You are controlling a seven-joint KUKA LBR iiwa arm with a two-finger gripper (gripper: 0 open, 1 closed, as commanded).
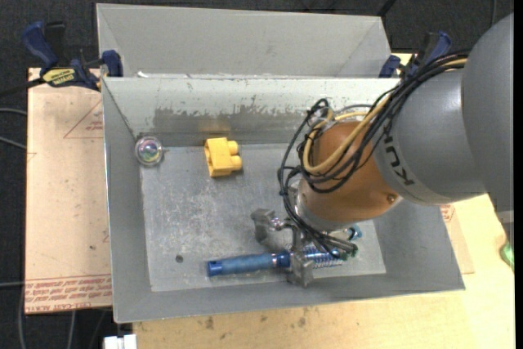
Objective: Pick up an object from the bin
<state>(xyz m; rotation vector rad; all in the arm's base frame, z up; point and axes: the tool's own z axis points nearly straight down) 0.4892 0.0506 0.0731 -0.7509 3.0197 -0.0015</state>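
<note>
Brush (243,265) at bin front, gripper over its neck

Blue brush lies flat near the front wall of the bin (131,200), roughly parallel to it. Gripper (283,249) is low over the brush's neck, where handle meets head. Fingers look spread: one grey finger behind the brush, the other just in front of it, not pinching yet. The brush's blue-striped head (331,256) sits just right of the fingers, under the wrist. Yellow block (221,156) is near the back wall and a shiny ball (149,149) sits in the back left corner, both well apart from the gripper.

Judgement: the step is closing on the brush. Do it well by keeping the fingers square across the handle and low enough to reach past its widest part. The grip is off-centre, so the long left end will likely droop; lift straight up and stay clear of the front wall.
</note>
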